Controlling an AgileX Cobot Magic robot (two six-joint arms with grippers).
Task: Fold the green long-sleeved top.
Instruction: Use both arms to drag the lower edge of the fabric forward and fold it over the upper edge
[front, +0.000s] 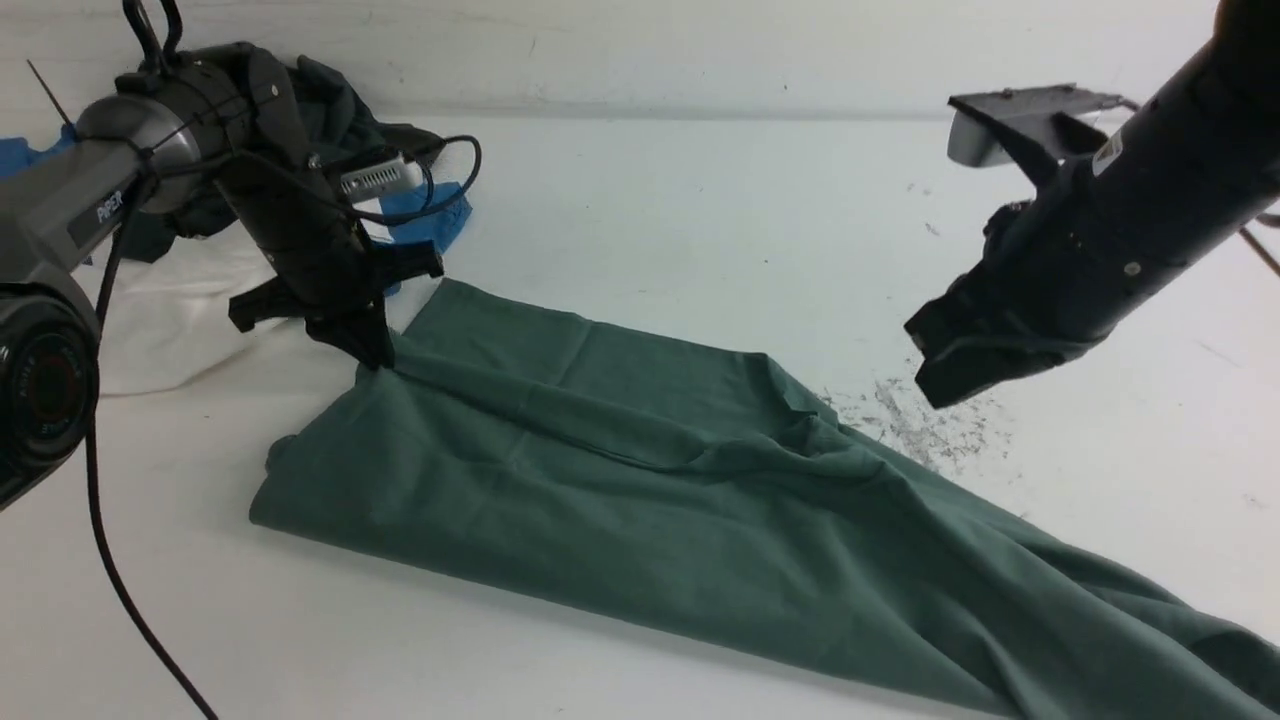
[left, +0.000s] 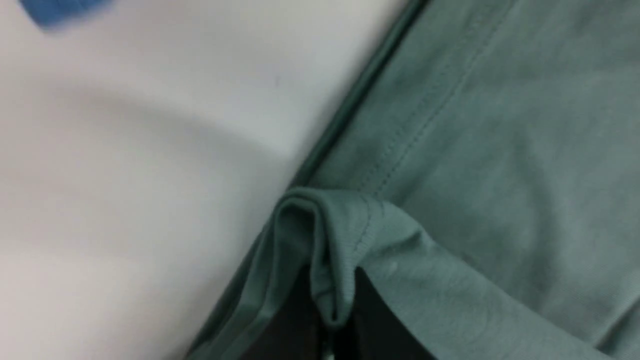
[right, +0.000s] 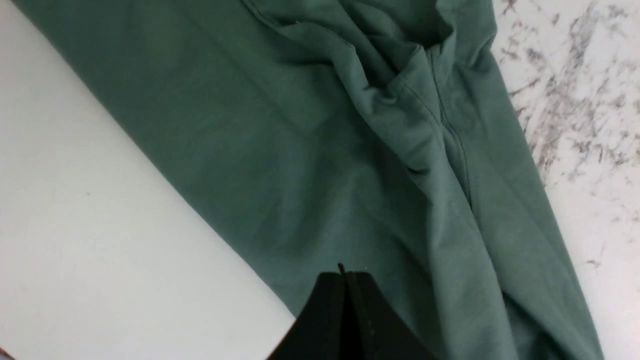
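The green long-sleeved top (front: 640, 470) lies folded lengthwise across the white table, running from centre left to the bottom right corner. My left gripper (front: 372, 352) is down at its far left edge and is shut on a pinched fold of the green fabric (left: 327, 270), which bunches up between the dark fingers. My right gripper (front: 945, 385) hangs in the air above and to the right of the top, shut with nothing in it. In the right wrist view its closed jaws (right: 345, 280) hover over the wrinkled green cloth (right: 350, 150).
A white shirt (front: 170, 310) lies at the left behind my left arm, with blue (front: 430, 215) and dark garments (front: 340, 110) piled beyond it. Grey scuff marks (front: 920, 420) stain the table by the top's far edge. The left arm's cable (front: 110, 570) trails over the table's front left.
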